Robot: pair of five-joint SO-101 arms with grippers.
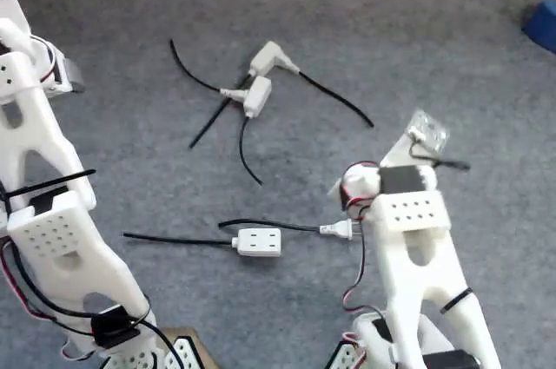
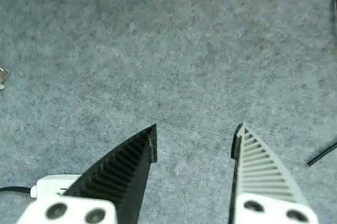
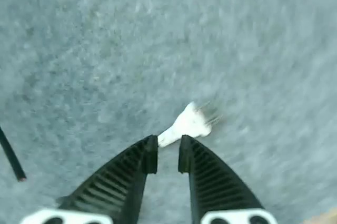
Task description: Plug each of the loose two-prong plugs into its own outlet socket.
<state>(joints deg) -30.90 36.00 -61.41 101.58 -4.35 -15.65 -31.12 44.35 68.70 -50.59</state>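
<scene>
My almost-closed right hand (image 3: 167, 145) hovers empty over the white plastic two-prong plug (image 3: 192, 121) on the table.

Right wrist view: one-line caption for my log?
Right tool hovers empty over the white two-prong plug, prongs pointing away, against grey carpet.

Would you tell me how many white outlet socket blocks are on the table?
2 clearly: one outlet socket block at the front middle, near the plug by the right gripper, and another in the far cluster. The angled white piece beside it may be a third.
</scene>
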